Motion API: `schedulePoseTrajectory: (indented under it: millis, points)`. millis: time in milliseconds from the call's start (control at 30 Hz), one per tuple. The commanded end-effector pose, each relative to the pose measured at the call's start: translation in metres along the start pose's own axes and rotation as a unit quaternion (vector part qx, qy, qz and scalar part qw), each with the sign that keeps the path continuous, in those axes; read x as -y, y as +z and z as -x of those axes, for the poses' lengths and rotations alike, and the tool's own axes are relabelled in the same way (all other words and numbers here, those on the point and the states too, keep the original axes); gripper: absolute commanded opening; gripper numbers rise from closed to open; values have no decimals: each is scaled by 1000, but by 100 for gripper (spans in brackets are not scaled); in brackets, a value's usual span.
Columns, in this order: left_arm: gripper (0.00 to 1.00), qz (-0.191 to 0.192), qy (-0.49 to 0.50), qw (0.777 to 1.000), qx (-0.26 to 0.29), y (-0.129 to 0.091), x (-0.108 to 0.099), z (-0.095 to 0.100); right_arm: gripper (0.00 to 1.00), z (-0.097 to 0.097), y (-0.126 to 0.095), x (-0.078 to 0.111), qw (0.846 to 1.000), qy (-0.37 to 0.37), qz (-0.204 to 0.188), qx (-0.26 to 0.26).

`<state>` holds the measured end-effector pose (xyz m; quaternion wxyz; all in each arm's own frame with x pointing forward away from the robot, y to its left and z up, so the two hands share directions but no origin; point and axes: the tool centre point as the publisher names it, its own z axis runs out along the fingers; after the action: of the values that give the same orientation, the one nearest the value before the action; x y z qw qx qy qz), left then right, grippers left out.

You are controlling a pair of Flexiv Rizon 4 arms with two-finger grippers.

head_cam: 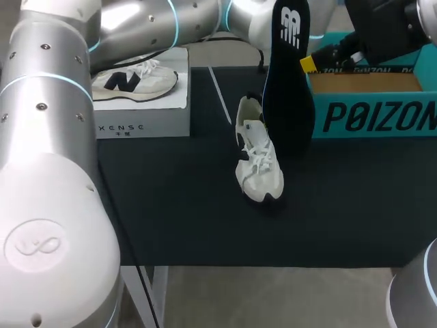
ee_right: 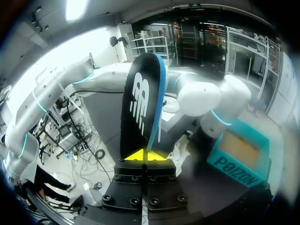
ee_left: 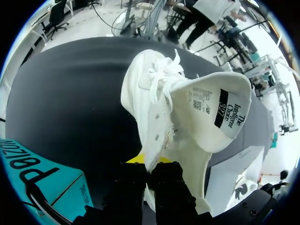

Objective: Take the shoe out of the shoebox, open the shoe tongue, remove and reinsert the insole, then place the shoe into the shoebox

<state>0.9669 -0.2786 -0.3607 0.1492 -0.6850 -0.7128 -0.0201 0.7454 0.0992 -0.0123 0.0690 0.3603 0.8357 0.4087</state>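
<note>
Shoe (head_cam: 258, 160) out of the box, lying near the middle of the black worktop (head_cam: 191, 212), toe pointing to the near edge, laces up. From the left wrist camera the shoe (ee_left: 145, 89) stretches away ahead of the fingers. Its tongue (ee_left: 215, 112) is folded well back, so the printed label on its underside faces out. Left claw (ee_left: 149, 164): fingers drawn close together, pinching the rim of the shoe's opening at the heel end, with one yellow tip showing on each side of the white rim. Cannot tell whether the heel sits on the worktop or is lifted slightly. In the overhead view this claw is hidden behind the insole. Insole (head_cam: 287, 96) is out of the shoe: dark, standing nearly upright above the worktop, logo end uppermost, just beside the shoe on its right and in front of the shoebox's left end. Right claw (head_cam: 308, 65) has it: in the right wrist view both yellow tips of the right claw (ee_right: 143, 155) are closed flat on the insole (ee_right: 143, 103), which rises straight out from between them, blue edge visible along one side. Shoebox (head_cam: 375, 116), teal, stands open at the far right of the worktop with brown card lining visible inside; the right wrist view shows the same shoebox (ee_right: 239, 154) beside the claw, with nothing visible in it. At the far left of the worktop is a white box (head_cam: 147, 123) with a second shoe (head_cam: 133, 80) lying on its top, side on, well apart from both claws.
</note>
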Motion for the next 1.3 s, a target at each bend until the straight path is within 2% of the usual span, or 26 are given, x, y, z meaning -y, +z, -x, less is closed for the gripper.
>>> schedulePoseTrajectory:
  millis: [33,267,467,500,533,567,733,967,1100,1300]
  points:
    - [0,6,7,1000,-12,1,3,0,0,0,2,-2,1000,1,-2,1]
    - [0,-2,5,1000,-22,10,4,-4,0,0,2,-2,1000,1,-2,1]
    - [0,8,-11,999,-29,26,4,1,0,0,2,-2,1000,1,-2,1]
    - [32,9,-12,999,-31,28,4,2,0,0,2,-2,1000,1,-2,1]
    - [72,14,-11,999,-35,29,4,3,0,0,2,-2,1000,1,-2,1]
    - [100,10,-17,999,-37,30,5,4,0,0,2,-2,1000,1,-2,1]
    - [100,-4,-21,1000,-11,19,5,-2,0,0,2,-2,1000,1,-2,1]
    - [100,-38,-48,998,31,-6,4,-16,0,0,2,-2,1000,1,-2,1]
    - [100,-60,-48,994,72,-23,6,-20,0,0,2,-2,1000,1,-2,1]
    - [100,-52,-58,986,146,-46,11,-22,0,0,2,-2,1000,1,-2,1]
